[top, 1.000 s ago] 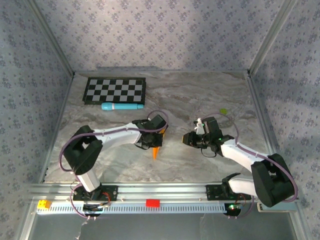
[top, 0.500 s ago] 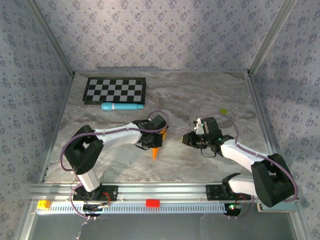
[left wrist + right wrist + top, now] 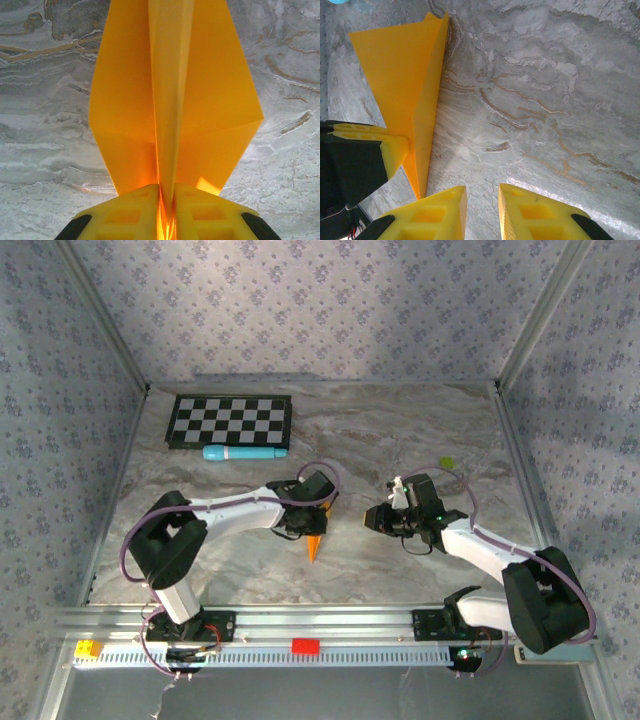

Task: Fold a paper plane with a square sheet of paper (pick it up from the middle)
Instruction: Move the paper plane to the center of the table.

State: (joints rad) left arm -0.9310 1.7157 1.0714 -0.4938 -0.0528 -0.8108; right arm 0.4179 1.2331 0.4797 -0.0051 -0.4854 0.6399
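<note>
The paper plane (image 3: 315,543) is a slim orange dart with a centre crease, its nose pointing toward the near edge. My left gripper (image 3: 312,524) is shut on the plane's centre fold (image 3: 172,100), and the two wings spread out to either side beyond the fingertips. My right gripper (image 3: 372,518) hovers to the right of the plane, apart from it, with its jaws a little open over bare marble (image 3: 482,210). In the right wrist view the plane (image 3: 402,75) stands on edge at the left, with a left finger (image 3: 370,145) beside it.
A black-and-white checkerboard (image 3: 230,421) lies at the back left with a light-blue cylinder (image 3: 243,453) in front of it. A tiny yellow-green bit (image 3: 447,462) sits at the right. A red block (image 3: 306,645) and a yellow block (image 3: 88,648) rest on the front rail.
The left gripper and the plane have shifted slightly toward the near edge and right. The right arm has stayed still.
</note>
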